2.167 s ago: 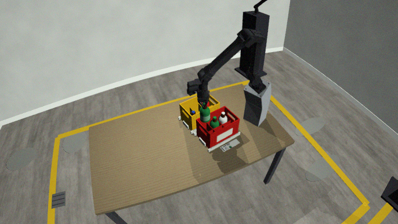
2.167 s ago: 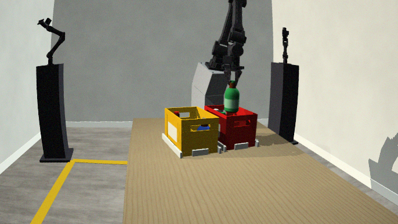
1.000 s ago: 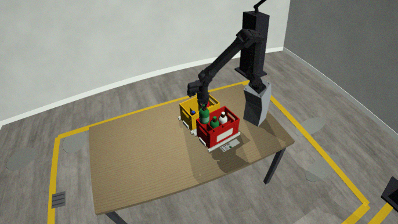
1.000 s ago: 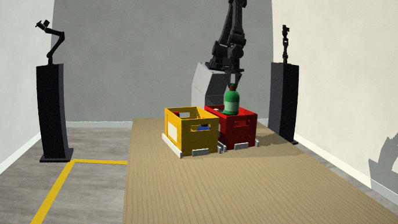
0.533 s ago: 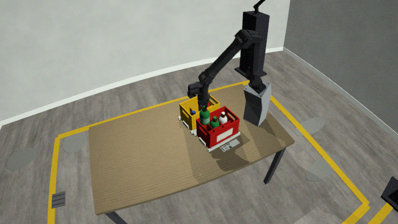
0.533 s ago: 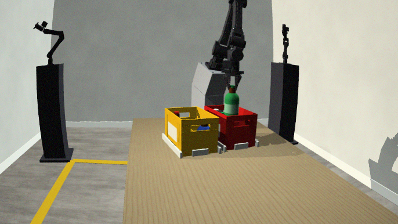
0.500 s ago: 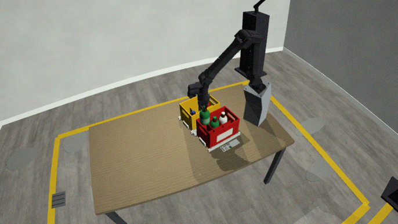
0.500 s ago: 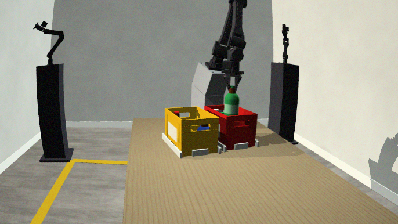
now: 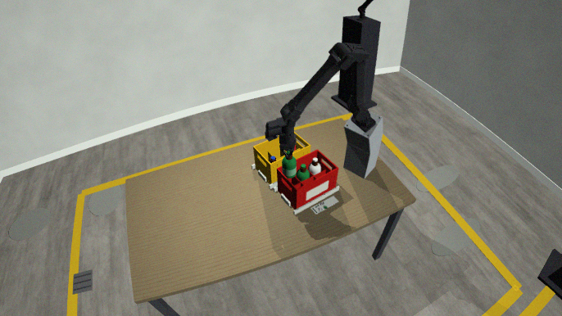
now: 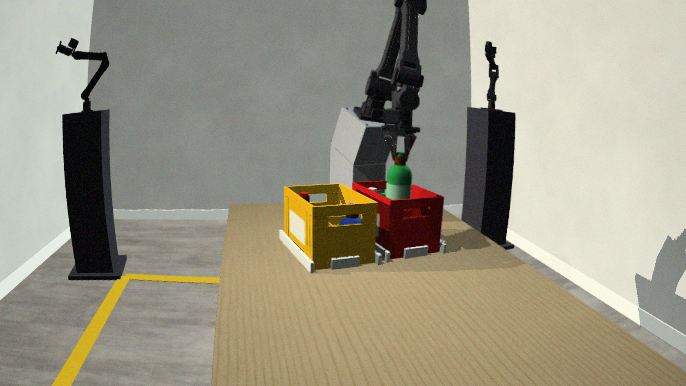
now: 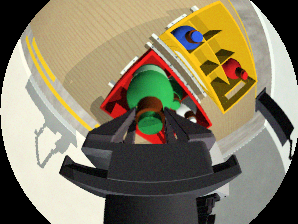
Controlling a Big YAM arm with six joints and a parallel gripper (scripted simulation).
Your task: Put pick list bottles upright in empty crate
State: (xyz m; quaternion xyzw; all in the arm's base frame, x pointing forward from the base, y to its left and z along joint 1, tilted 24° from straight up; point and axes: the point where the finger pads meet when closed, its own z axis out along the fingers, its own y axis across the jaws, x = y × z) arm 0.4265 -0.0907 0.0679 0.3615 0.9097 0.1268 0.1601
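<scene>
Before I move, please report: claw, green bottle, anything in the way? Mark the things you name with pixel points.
Claw point(image 9: 288, 152) point(image 10: 400, 155) point(image 11: 150, 116) shut on green bottle point(image 9: 289, 167) point(image 10: 399, 176) point(image 11: 150, 90). Bottle upright, partly inside red crate point(image 9: 292, 199) point(image 10: 390, 235) point(image 11: 116, 99). Crate walls close around it.

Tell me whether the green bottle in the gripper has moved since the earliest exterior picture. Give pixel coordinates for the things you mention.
Yes, downward: the held green bottle point(image 9: 289, 167) point(image 10: 399, 176) point(image 11: 150, 90) now sits lower against the rim of the red crate point(image 9: 301, 198) point(image 10: 425, 227) point(image 11: 111, 102) in the exterior view.
</scene>
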